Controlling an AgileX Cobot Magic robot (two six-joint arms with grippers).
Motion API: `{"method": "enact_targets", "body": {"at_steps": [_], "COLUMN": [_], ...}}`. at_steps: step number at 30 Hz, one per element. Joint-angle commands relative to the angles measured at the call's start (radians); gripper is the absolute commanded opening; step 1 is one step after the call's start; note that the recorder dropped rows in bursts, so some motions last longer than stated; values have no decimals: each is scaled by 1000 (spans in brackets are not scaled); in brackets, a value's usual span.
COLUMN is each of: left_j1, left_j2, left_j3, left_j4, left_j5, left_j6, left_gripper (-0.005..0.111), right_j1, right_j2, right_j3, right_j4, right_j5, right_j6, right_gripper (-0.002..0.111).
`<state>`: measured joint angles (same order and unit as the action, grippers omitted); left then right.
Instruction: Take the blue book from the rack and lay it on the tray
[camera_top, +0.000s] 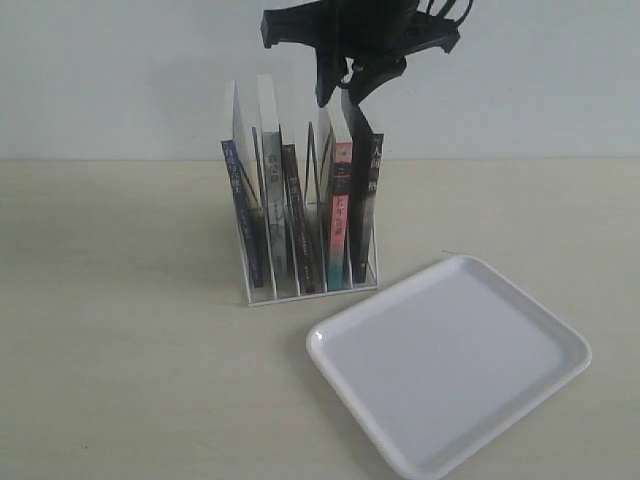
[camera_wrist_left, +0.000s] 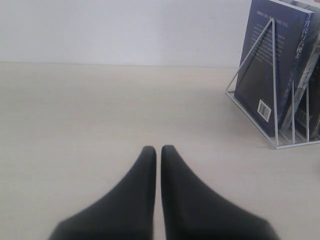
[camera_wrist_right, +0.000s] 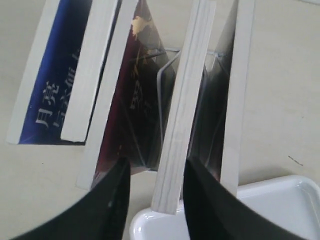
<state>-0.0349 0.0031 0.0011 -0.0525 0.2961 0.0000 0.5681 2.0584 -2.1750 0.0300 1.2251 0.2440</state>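
The blue book (camera_top: 243, 215) stands in the leftmost slot of the white wire rack (camera_top: 310, 292). Its blue back cover (camera_wrist_left: 267, 65) shows behind the rack's wires (camera_wrist_left: 274, 90) in the left wrist view. Its cover with white characters (camera_wrist_right: 52, 85) appears in the right wrist view. My right gripper (camera_top: 345, 85) hangs open above the rack's right side. Its jaws (camera_wrist_right: 156, 172) straddle the page edge of the pink-and-teal-spined book (camera_wrist_right: 182, 125), well away from the blue book. My left gripper (camera_wrist_left: 158, 150) is shut and empty, low over the table beside the rack. The white tray (camera_top: 450, 370) lies in front and to the right of the rack.
Between the blue book and the pink-spined one (camera_top: 340, 200) stand a white-spined book (camera_top: 272, 190) and a dark one (camera_top: 295, 215). A black-covered book (camera_top: 366, 200) fills the rightmost slot. A corner of the tray (camera_wrist_right: 280, 210) lies beneath the right gripper. A plain wall stands behind the table.
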Motion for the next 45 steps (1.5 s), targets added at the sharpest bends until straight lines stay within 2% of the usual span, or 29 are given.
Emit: {"method": "enact_targets", "body": {"at_steps": [1, 28, 30, 31, 38, 45], "left_j1": [2, 2, 2, 2, 2, 2], "left_j2": [-3, -3, -3, -3, -3, -3], "left_j3": [-1, -1, -1, -1, -1, -1], "left_j4": [-4, -4, -4, -4, -4, -4], "left_j5": [-4, -4, -4, -4, -4, -4], "left_j6": [0, 0, 0, 0, 0, 0], "left_gripper": [4, 4, 4, 4, 4, 4], "right_j1": [0, 0, 0, 0, 0, 0], "right_j2": [15, 125, 127, 127, 123, -3], "right_j3": [-1, -1, -1, -1, -1, -1], "right_j4": [-9, -45, -45, -43, -43, -43], "right_j5": [-4, -4, -4, -4, -4, -4], "right_j6": [8, 38, 43, 43, 43, 43], "right_gripper": [35, 34, 21, 1, 0, 0]}}
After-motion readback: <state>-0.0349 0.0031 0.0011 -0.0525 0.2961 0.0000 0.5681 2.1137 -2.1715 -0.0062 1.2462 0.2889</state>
